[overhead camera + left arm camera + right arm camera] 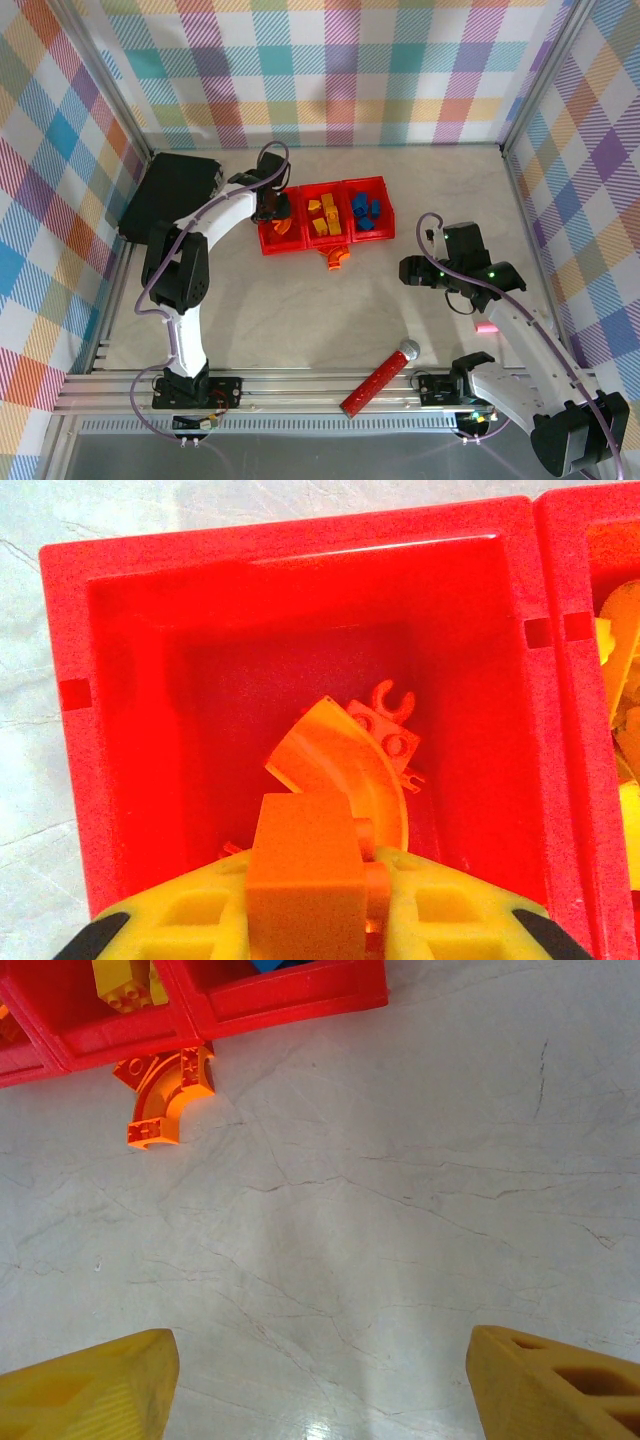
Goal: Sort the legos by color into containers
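Three joined red containers [268,243] stand in a row at mid table. My left gripper [268,205] hovers over the left container [130,710], shut on a blocky orange lego [305,880] held between its yellow fingers [450,910]. Below it in that container lie an orange arched lego [345,770] and a small orange plate [385,730]. Yellow legos [323,215] fill the middle container and blue legos [366,210] the right one. An orange arched lego [335,260] [165,1100] lies on the table just in front of the containers. My right gripper [412,270] [320,1390] is open over bare table to the right of it.
A long red cylinder with a silver ball end [378,380] lies near the front edge between the arm bases. A flat black case [170,195] sits at the left, beside the containers. Plaid walls close off the left, back and right sides.
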You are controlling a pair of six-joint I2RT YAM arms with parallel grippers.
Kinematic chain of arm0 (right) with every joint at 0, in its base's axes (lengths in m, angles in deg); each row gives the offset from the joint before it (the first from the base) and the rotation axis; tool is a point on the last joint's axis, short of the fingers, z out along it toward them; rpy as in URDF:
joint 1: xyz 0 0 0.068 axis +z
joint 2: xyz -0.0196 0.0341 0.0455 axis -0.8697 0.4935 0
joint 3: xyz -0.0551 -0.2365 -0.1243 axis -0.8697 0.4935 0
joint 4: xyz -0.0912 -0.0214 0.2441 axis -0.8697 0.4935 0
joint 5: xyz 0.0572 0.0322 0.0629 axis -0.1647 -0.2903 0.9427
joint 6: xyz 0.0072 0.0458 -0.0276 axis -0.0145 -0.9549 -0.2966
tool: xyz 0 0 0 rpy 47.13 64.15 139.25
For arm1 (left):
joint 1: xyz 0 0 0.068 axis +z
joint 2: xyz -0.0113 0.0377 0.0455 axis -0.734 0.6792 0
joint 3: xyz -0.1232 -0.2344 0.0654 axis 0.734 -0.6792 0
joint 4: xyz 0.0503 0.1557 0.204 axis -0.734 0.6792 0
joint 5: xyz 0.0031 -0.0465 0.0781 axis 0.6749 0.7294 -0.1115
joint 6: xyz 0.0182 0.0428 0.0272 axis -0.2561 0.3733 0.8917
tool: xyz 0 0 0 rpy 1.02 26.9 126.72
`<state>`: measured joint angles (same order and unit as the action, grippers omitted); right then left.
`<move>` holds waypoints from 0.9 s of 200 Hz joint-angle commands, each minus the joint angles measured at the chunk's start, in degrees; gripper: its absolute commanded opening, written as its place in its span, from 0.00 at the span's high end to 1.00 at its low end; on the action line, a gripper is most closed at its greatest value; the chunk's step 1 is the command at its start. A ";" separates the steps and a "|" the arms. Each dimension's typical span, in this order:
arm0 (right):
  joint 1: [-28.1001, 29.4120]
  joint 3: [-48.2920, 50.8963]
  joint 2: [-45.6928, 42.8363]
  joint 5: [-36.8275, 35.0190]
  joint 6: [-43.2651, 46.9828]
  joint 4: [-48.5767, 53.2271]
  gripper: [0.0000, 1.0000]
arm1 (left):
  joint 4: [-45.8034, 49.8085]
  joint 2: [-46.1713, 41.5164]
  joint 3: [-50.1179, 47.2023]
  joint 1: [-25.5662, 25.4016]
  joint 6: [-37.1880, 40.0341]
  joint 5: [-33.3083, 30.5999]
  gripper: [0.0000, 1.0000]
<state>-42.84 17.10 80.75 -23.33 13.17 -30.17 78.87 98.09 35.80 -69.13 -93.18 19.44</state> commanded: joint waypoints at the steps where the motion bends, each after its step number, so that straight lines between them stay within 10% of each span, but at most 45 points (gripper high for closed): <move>1: -0.27 -0.11 -0.73 0.78 0.83 -0.59 0.24 | -1.14 0.54 -0.67 0.64 -0.43 1.20 0.72; 101: -0.28 -0.16 -2.27 0.34 0.69 0.18 0.24 | -1.69 -7.49 -3.01 0.13 2.41 4.48 0.49; 180: -0.27 -0.12 -2.95 -0.70 -0.36 -0.98 0.24 | -8.83 -25.43 -16.78 -12.15 14.80 8.69 0.32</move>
<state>-42.84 17.10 78.96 -23.64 13.13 -30.17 72.07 74.83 22.07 -77.13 -84.62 24.00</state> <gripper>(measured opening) 0.761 0.662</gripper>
